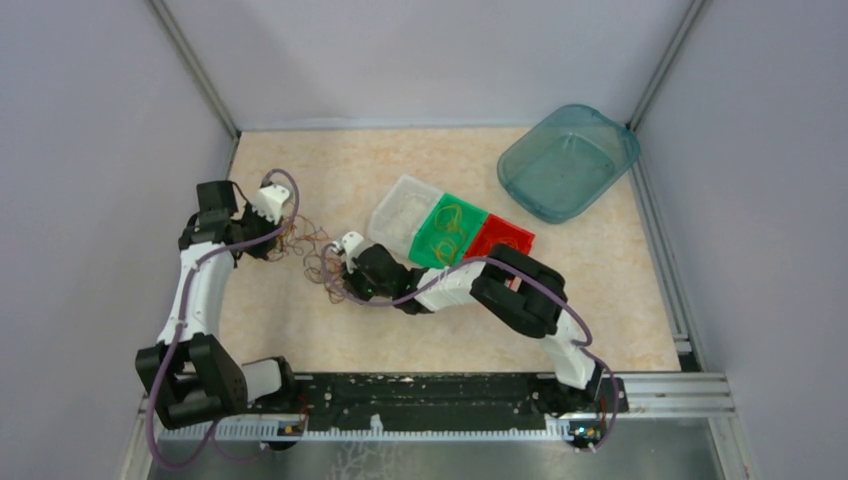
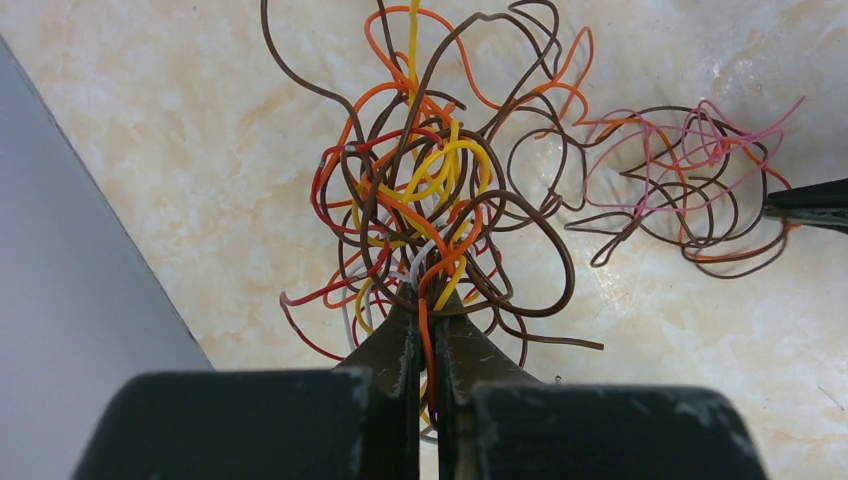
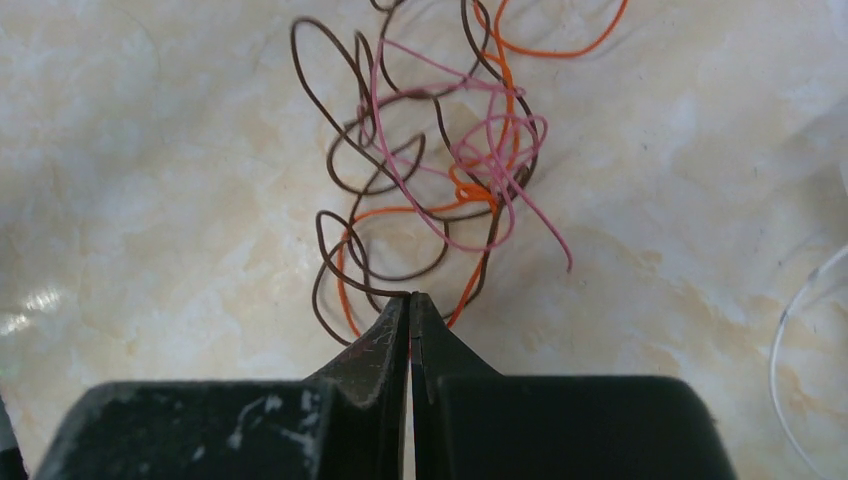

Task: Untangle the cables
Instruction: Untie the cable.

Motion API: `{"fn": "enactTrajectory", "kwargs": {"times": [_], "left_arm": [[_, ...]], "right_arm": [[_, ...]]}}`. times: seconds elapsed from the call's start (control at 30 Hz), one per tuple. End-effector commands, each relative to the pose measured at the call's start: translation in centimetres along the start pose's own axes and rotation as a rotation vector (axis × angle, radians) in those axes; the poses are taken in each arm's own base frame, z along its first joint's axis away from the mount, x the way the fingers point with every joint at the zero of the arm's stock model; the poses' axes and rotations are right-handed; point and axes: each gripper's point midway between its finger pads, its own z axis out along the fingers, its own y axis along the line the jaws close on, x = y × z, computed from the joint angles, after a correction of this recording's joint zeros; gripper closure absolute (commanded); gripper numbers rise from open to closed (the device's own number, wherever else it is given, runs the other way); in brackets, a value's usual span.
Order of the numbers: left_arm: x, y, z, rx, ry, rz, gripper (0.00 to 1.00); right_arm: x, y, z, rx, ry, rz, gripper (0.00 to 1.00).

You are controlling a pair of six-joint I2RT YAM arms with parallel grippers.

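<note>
The cables are in two clumps over the marble tabletop. A dense tangle of orange, red, yellow, brown and white cables (image 2: 420, 190) sits in front of my left gripper (image 2: 427, 300), which is shut on it, an orange strand running between its jaws. A looser clump of brown, pink and orange cables (image 3: 440, 190) lies to the right of the first, joined to it by a few strands. My right gripper (image 3: 410, 297) is shut, pinching a brown loop of that clump at its very tip. From above, the left gripper (image 1: 283, 240) and right gripper (image 1: 336, 272) face each other, close together.
Behind the right arm stand a clear box (image 1: 400, 215), a green tray (image 1: 450, 232) holding loops, and a red tray (image 1: 503, 240). A teal bin (image 1: 568, 160) sits at the back right corner. Grey walls close in the left, right and back.
</note>
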Motion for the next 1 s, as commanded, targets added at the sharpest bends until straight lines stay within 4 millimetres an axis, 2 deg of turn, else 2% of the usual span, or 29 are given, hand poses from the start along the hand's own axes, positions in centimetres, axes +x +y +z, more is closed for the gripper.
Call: {"fn": "enactTrajectory", "kwargs": {"times": [0.0,0.17,0.27,0.5,0.6,0.73,0.97], "left_arm": [[-0.4,1.1,0.1,-0.037,-0.016,0.014,1.0],[0.3,2.7,0.9,-0.109,0.005,0.038,1.0],[0.9,3.5,1.4,-0.147,0.022,0.055,1.0],[3.0,3.8,2.7,-0.169,0.073,0.06,1.0],[3.6,4.0,3.0,-0.184,0.081,0.061,1.0],[3.9,4.2,3.3,-0.189,0.081,0.052,1.0],[5.3,5.6,4.1,-0.229,0.127,0.049,1.0]], "right_arm": [[-3.7,0.5,-2.7,-0.003,-0.122,-0.005,1.0],[-4.0,0.0,-7.0,0.012,-0.17,0.013,1.0],[-3.3,-0.7,-9.4,0.038,-0.174,0.028,1.0],[-1.7,-2.2,-16.0,0.098,-0.181,0.053,1.0],[-1.9,-3.1,-19.4,0.145,-0.204,0.077,1.0],[-4.5,-4.0,-25.2,0.194,-0.307,0.12,1.0],[-10.2,-7.4,-36.2,0.393,-0.511,0.14,1.0]]}}
